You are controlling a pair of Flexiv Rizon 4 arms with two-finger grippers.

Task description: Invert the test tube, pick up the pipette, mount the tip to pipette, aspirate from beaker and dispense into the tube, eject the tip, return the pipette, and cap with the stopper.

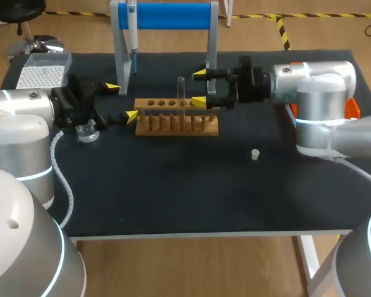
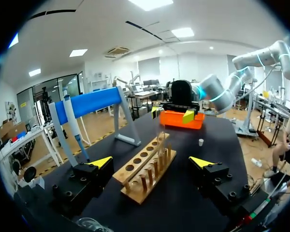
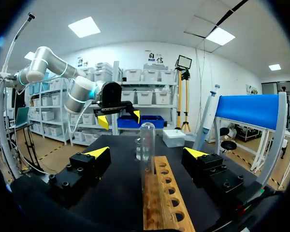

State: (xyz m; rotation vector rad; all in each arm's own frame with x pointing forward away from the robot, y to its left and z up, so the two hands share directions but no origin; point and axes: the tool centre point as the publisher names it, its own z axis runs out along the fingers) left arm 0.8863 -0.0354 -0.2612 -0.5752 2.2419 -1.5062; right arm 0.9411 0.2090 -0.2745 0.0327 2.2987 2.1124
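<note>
1. Desk [image 1: 173, 198]: the wooden rack [image 1: 176, 122] sits mid-desk, toward the far side.
2. Left fingers [image 1: 131, 116]: wide, empty, at the rack's left end.
3. Right fingers [image 1: 198, 101]: wide, empty, just right of the tube.
4. Test tube [image 1: 181, 93]: upside down in the rack. Straddle it squarely, close gently, and lift straight before turning.

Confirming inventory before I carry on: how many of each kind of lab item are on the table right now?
test tube: 1
wooden tube rack: 1
pipette: 1
pipette stand: 1
tip box: 1
beaker: 1
stopper: 1
orange tray: 1
Total: 8
</note>
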